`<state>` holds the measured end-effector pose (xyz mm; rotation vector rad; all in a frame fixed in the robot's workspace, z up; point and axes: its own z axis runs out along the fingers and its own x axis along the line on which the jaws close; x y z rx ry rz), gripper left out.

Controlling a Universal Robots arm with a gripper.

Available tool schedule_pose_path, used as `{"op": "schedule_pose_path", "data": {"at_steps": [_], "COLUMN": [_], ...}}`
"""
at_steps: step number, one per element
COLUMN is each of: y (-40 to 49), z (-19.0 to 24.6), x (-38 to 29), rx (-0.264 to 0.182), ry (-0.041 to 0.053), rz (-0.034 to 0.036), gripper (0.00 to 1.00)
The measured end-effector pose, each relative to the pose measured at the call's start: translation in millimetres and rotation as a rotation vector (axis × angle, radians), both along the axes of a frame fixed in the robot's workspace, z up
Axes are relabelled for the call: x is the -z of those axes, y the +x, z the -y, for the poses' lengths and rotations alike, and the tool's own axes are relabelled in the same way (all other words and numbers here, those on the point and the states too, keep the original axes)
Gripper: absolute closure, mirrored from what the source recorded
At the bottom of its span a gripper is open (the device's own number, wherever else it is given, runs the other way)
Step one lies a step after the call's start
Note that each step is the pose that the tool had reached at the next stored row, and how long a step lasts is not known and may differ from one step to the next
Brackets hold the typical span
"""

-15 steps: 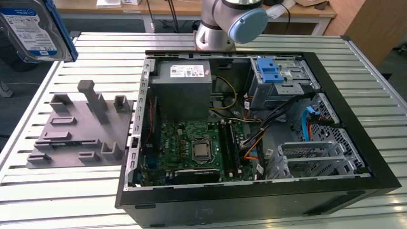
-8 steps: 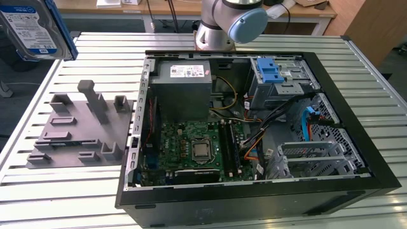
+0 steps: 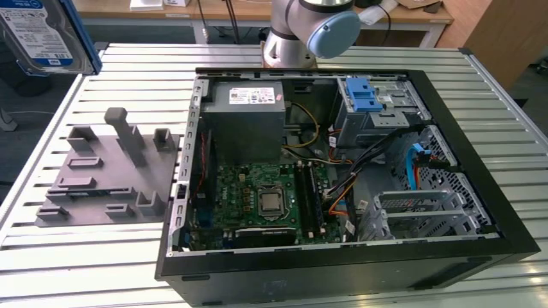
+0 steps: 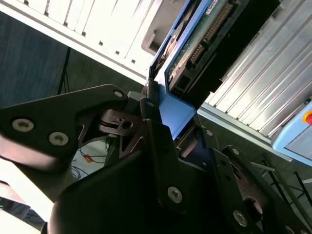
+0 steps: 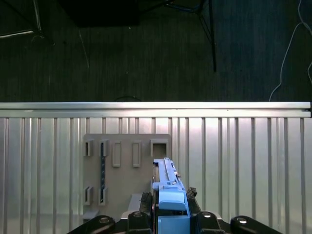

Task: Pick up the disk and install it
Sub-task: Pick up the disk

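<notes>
As seen in the exterior view, held high and clear of the slatted metal tabletop [image 3: 111, 256]: disk [image 3: 38, 32], silver, blue-and-white label, blue carrier rail along one edge. Apparently above the grey fixture plate on the exterior view's left, though hard to fix exactly from that angle.

Gripper [image 4: 174, 127]: clamped on the disk's blue carrier end in the second wrist view, black fingers [image 4: 156, 136] pressed to either side, circuit-board face of the drive showing beyond. Disk edge-on between the fingers in the first wrist view.

Fixture plate [image 3: 107, 186]: grey, with upright pegs and slots, lying near the tabletop's edge on the exterior view's left; below the held disk in the first wrist view.

Computer case [image 3: 342, 276]: black, open side up, across the middle of the tabletop. Inside: grey box [image 3: 248, 122] with white sticker, metal cage [image 3: 376, 106] with blue latch at the far corner on the exterior view's right, motherboard [image 3: 256, 199].

Arm base [image 3: 299, 32]: at the tabletop's far edge, behind the case.
</notes>
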<state>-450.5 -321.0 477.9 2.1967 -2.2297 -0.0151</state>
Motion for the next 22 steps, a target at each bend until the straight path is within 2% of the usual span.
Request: {"op": "schedule_pose_path", "data": {"at_steps": [6,14,22], "y": [0.1,6.2,7.5], "z": [0.0,0.0,0.0], "x": [-0.9,-0.9,-1.8], "rx": [0.0,0.0,0.0], "ry": [0.0001,0.0001,0.0], "rz": [0.0001,0.0001,-0.0001], "gripper": [0.63,0.63,0.63]}}
